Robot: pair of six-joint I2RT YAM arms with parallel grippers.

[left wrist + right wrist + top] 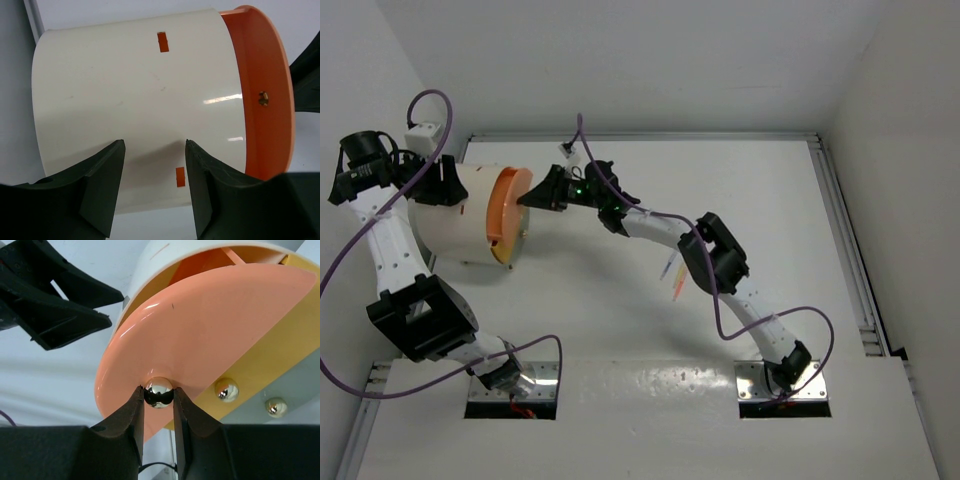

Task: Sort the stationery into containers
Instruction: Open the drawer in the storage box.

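Top view: the right arm stretches far-left across the table (770,200), with the right gripper (542,192) at the orange face (505,215) of the white drum (455,215). The left gripper (440,185) is at the drum's left end. Thin pens (672,275) lie under the right arm, well apart from the drum.

Left wrist view: the jaws stand apart and hold nothing. The drum wall is just beyond them, and I cannot tell whether they touch it.

Right wrist view: the fingers (131,412) pinch 1 ball knob (159,391) on the face, with a yellow panel of the drum (290,335) behind. The step looks like opening the drum, which next calls for letting go of the knob.
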